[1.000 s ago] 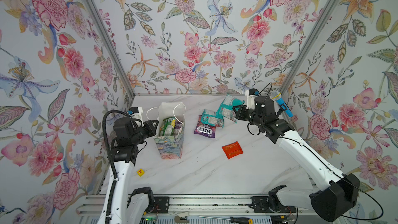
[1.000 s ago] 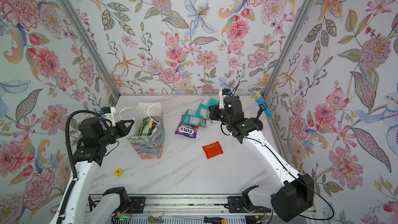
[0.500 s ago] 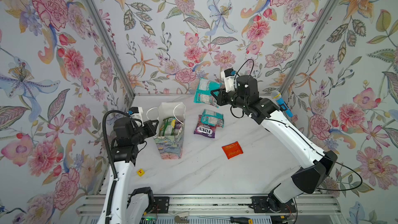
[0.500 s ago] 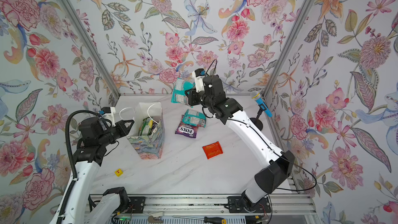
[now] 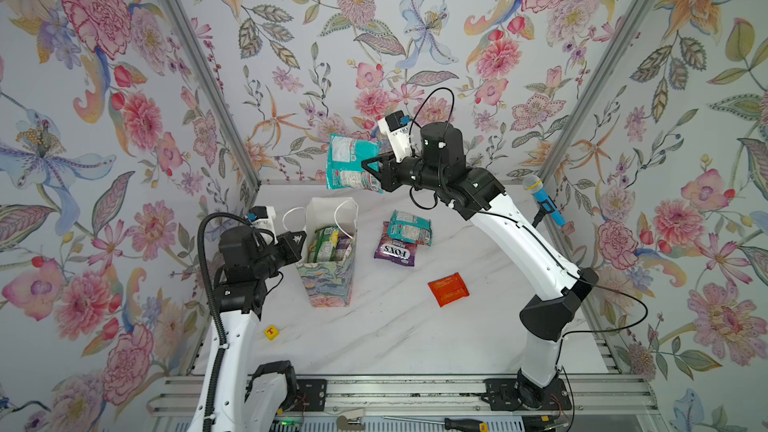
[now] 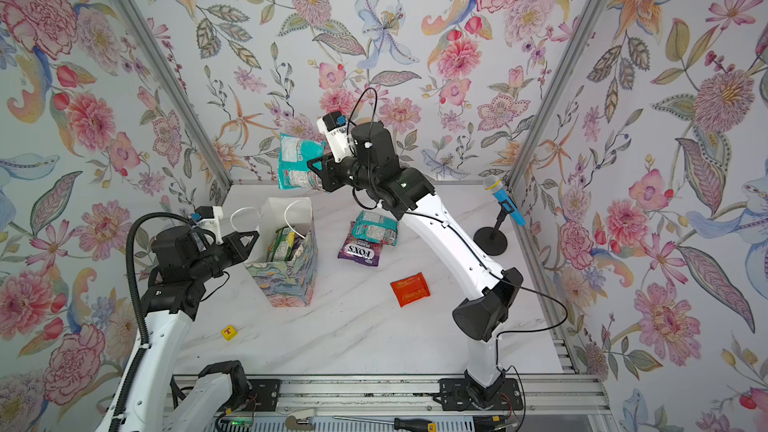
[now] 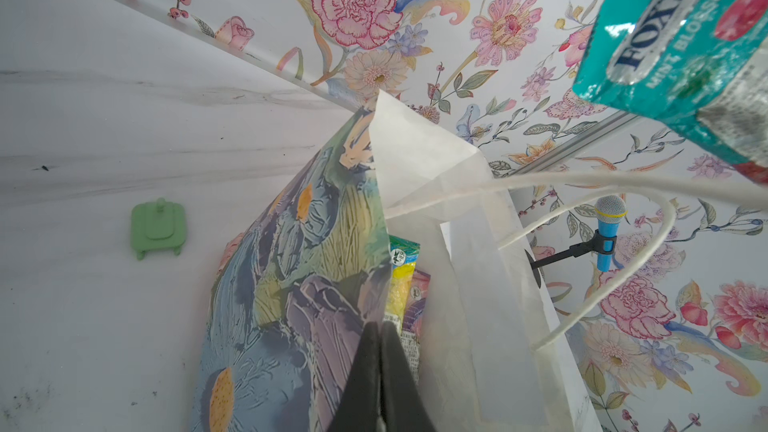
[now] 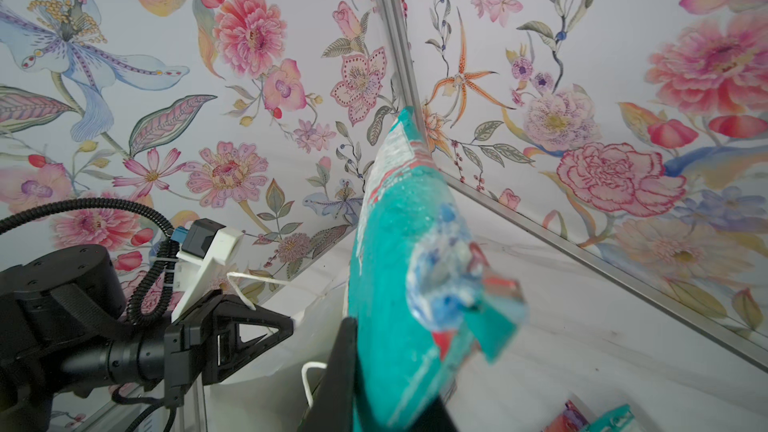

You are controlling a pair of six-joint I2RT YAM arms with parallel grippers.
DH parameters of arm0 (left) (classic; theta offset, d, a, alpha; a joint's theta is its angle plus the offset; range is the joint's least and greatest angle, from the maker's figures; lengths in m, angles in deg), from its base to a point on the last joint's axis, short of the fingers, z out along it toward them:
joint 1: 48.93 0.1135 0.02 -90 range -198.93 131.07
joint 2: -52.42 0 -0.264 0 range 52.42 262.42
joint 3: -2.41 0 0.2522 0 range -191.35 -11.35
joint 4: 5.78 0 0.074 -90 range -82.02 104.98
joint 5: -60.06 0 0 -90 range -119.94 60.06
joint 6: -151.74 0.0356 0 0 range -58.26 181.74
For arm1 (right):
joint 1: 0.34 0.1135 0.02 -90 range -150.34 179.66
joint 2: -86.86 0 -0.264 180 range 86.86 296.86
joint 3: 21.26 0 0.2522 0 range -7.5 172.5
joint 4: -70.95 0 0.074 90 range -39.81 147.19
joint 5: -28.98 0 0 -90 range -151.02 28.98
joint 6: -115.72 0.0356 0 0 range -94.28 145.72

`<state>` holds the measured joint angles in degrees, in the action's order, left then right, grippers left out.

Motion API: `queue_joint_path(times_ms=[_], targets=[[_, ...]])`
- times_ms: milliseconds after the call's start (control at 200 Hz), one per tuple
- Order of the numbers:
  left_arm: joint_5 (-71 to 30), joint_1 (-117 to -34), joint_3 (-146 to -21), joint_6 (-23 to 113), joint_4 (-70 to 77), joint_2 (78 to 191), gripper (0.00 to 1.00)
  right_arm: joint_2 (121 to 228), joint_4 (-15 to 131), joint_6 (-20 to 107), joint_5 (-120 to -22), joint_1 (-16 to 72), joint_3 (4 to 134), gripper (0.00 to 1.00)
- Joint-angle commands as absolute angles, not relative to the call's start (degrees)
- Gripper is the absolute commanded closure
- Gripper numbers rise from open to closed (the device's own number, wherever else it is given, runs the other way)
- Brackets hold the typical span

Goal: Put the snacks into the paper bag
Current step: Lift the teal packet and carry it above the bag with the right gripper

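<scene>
The paper bag (image 5: 330,205) (image 6: 286,284) stands upright on the left of the table, with several snacks (image 5: 328,243) inside it. My left gripper (image 5: 300,238) (image 7: 380,324) is shut on the rim of the bag's left wall (image 7: 299,284). My right gripper (image 5: 372,169) (image 6: 318,169) is shut on a teal FOX'S packet (image 5: 347,162) (image 7: 673,43) (image 8: 399,263), held in the air above and behind the bag's mouth. On the table to the right of the bag lie a second teal packet (image 5: 409,228), a purple FOX'S packet (image 5: 395,253) and a red-orange sachet (image 5: 448,288).
A small yellow cube (image 5: 272,332) lies near the front left. A blue toy microphone (image 5: 544,201) on a black stand is at the back right. A green flat piece (image 7: 158,226) lies beyond the bag in the left wrist view. Flowered walls close in three sides.
My right arm has lifted the teal packet from the back right and swung it up and left, to above and behind the bag. The left arm and the bag have not moved.
</scene>
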<state>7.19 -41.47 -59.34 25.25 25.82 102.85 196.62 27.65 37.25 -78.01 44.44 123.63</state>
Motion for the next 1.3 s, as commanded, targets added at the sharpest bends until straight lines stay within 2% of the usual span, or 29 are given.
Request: queue_joint_path(times_ms=[0,746,1296], targets=[[8.7,-41.6,-60.3,25.4,23.9,101.6,0.95,198.6,24.2,33.0,-80.6,46.3,128.9,1.00],[8.6,-41.6,-60.5,25.7,23.8,102.5,0.95,195.9,9.5,16.8,-76.0,50.6,124.8,1.00],[9.1,-41.6,-60.9,25.1,23.1,103.2,0.95,197.8,2.0,8.5,-81.5,52.3,127.1,1.00]])
